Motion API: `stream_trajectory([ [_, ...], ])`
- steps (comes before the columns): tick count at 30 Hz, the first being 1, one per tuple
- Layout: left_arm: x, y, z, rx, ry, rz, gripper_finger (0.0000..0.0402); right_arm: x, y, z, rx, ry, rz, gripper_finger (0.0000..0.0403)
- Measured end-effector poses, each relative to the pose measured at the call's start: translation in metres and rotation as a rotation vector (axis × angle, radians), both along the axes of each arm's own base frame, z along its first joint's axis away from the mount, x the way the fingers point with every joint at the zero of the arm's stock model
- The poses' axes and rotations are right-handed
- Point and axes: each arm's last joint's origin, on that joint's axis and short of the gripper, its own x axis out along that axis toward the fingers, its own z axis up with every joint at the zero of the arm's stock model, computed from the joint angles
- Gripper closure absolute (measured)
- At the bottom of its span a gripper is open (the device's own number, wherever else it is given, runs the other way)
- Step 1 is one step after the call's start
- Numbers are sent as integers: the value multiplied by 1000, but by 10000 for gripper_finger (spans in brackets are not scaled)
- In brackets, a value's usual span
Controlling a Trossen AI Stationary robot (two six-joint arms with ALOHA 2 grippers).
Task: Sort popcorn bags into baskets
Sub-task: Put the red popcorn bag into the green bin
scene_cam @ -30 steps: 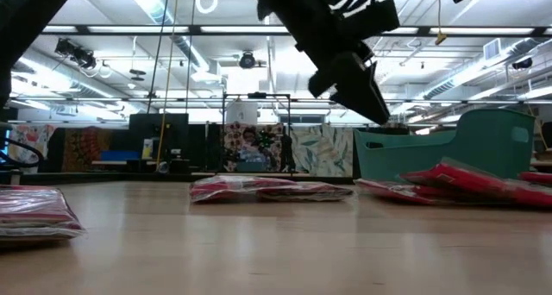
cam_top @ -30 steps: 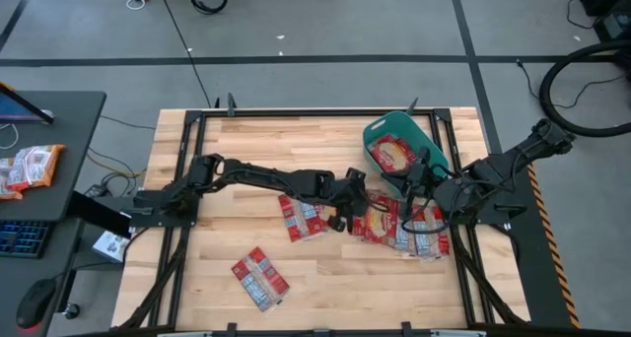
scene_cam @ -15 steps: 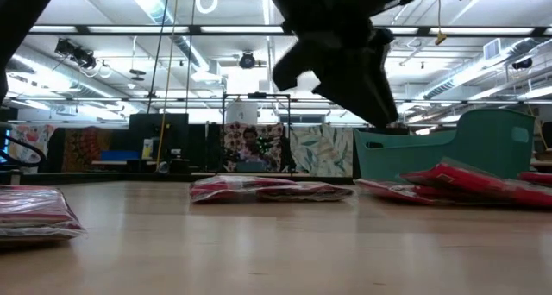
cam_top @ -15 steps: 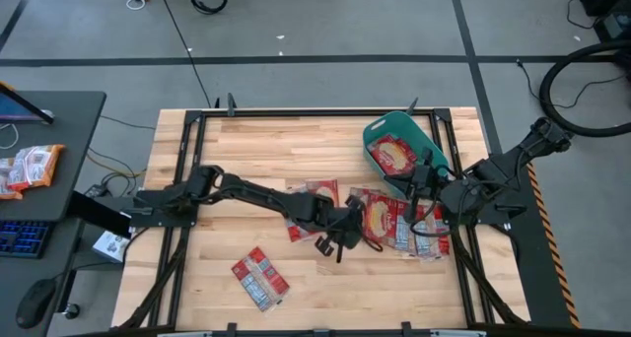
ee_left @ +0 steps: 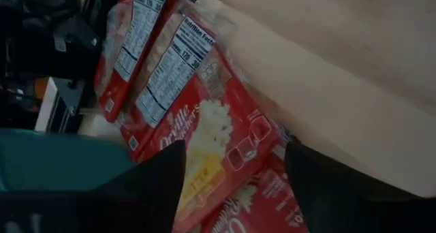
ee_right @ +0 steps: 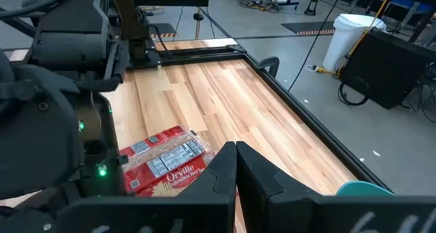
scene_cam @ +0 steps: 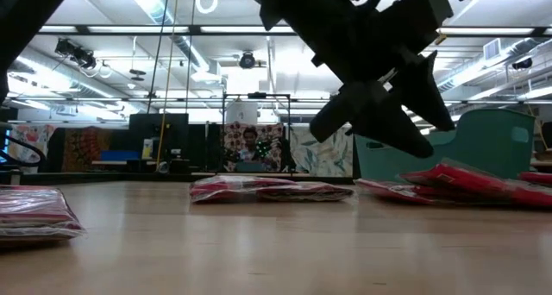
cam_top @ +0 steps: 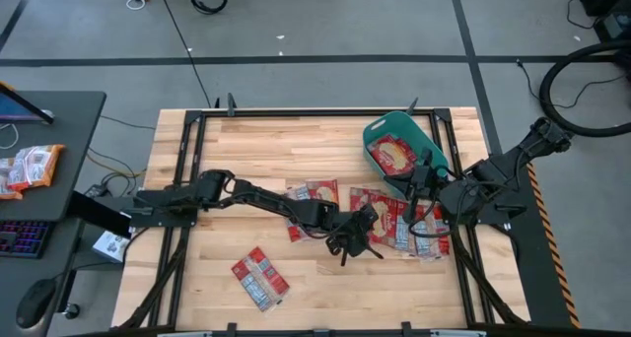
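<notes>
Popcorn bags [cam_top: 394, 222]: main heap overlaps at table's right side, just beside teal basket [cam_top: 424, 135]; one bag [cam_top: 392, 156] already inside, one lone bag [cam_top: 259, 277] well apart near front edge. Left gripper [cam_top: 357, 240] hangs over heap's near edge w/ fingers [ee_left: 146, 185] spread wide, nothing held – you're prob lining up a pick. Right gripper [ee_right: 235, 166] waits by basket, fingers pressed together, empty. Heap count unclear: bags overlap, arms cover some.
</notes>
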Motion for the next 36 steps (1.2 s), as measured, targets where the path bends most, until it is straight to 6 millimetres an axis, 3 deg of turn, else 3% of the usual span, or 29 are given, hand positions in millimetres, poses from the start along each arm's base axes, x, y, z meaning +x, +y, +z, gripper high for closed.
stream_trajectory([
  [3, 1, 5, 0, 13, 7, -29, 141, 0, 0, 0, 4, -2, -1, 391],
  [10, 9, 9, -36, 92, 35, -76, 159, 0, 0, 0, 6, -2, -3, 391],
  [15, 15, 9, -46, 142, -13, -82, 177, 0, 0, 0, 7, -7, -3, 391],
  [21, 16, 18, -47, 70, -8, -54, 226, 0, 0, 0, 8, -5, -3, 391],
  [30, 17, 22, -44, 13, -16, 11, 375, 0, 0, 0, 8, -7, -3, 391],
  [36, 3, 17, -15, -40, 45, 59, 381, 0, 0, 0, 5, -5, -1, 391],
])
